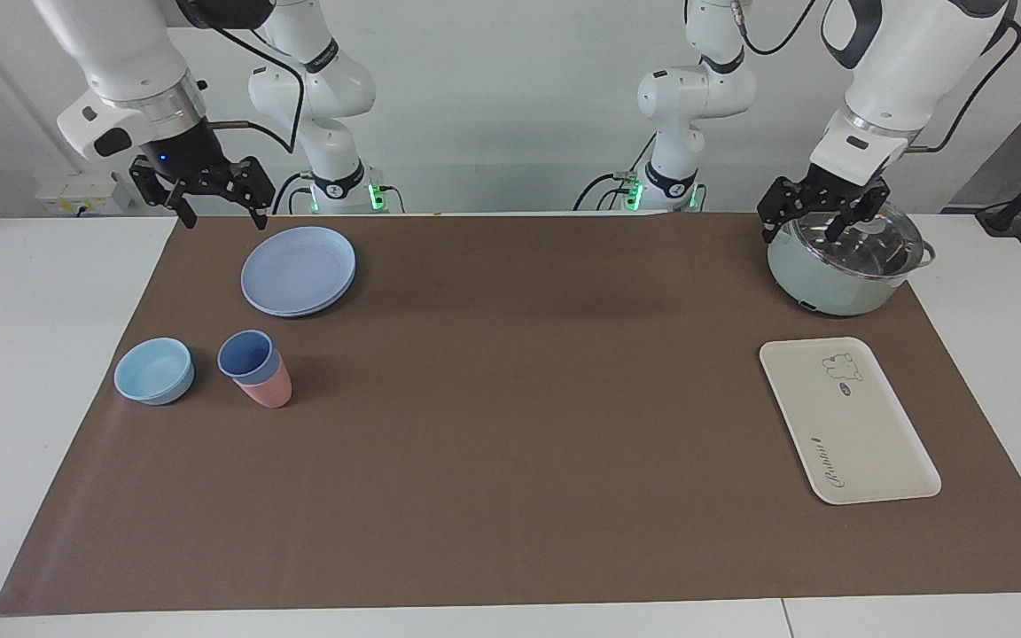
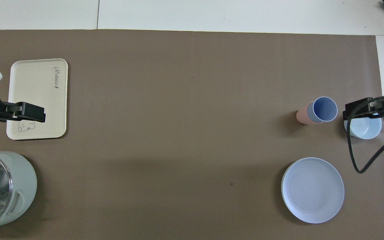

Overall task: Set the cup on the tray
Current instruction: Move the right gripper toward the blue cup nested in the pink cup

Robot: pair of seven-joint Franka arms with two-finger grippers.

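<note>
The periwinkle cup [image 1: 247,354] [image 2: 323,109] stands upright, nested inside a pink tumbler [image 1: 269,390] [image 2: 301,116], toward the right arm's end of the table. The cream tray [image 1: 847,434] [image 2: 35,83] lies flat toward the left arm's end with nothing on it. My right gripper [image 1: 220,211] [image 2: 358,111] hangs open in the air over the mat near the nested cups, holding nothing. My left gripper [image 1: 821,223] [image 2: 32,113] hangs open high above the table near the tray, also holding nothing.
A light-blue bowl [image 1: 154,370] [image 2: 365,130] sits beside the nested cups. A round blue plate [image 1: 298,270] [image 2: 312,190] lies nearer to the robots than the cups. A pale green pot with a glass lid [image 1: 838,279] [image 2: 8,186] stands nearer to the robots than the tray.
</note>
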